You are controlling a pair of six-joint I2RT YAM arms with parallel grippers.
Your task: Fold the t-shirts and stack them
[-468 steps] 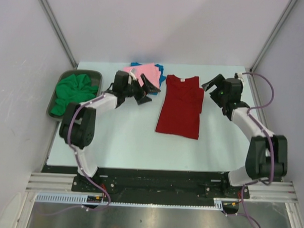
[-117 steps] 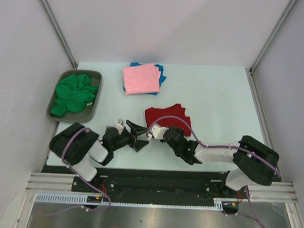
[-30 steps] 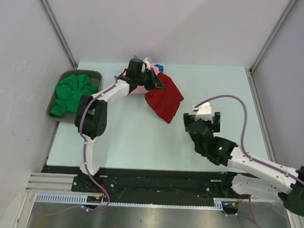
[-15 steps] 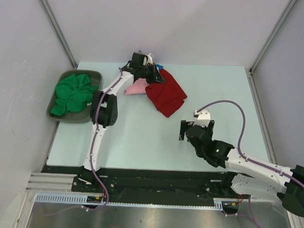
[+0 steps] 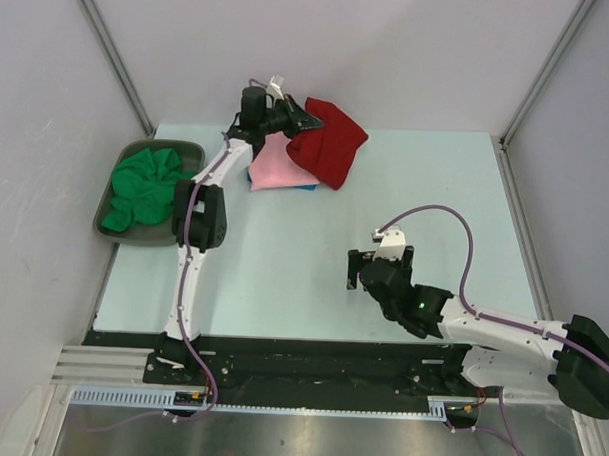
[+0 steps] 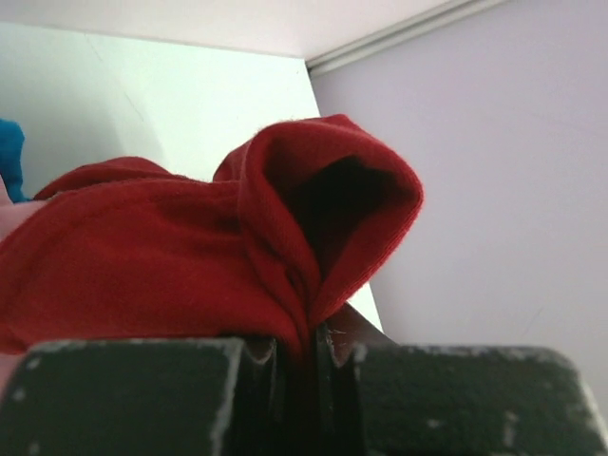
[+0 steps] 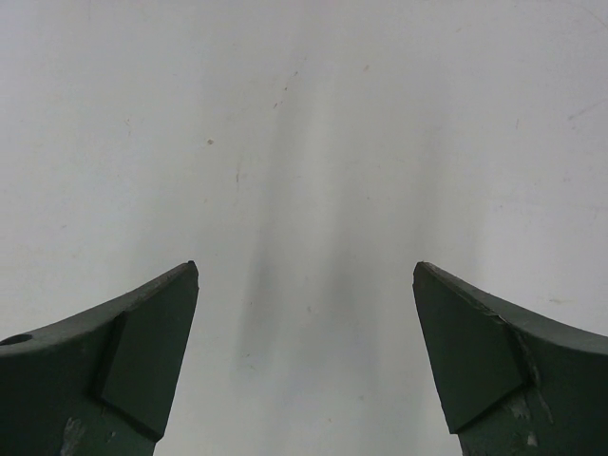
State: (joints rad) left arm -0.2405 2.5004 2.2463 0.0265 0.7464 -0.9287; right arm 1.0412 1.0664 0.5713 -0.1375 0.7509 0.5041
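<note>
We are stacking: the left tool (image 5: 308,121), clamped on a bunch of the dark red t-shirt (image 5: 332,144), holds it aloft at the far edge, partly over the pink t-shirt (image 5: 279,168) (the right tool (image 5: 378,271) gapes empty over the near tabletop (image 5: 466,194)), so next we would need to lower it squarely and release.

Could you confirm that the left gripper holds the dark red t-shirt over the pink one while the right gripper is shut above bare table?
Not quite: the right gripper is open, jaws wide apart above the bare table, as the right wrist view shows. The left gripper does hold the dark red t-shirt over the pink one.
</note>
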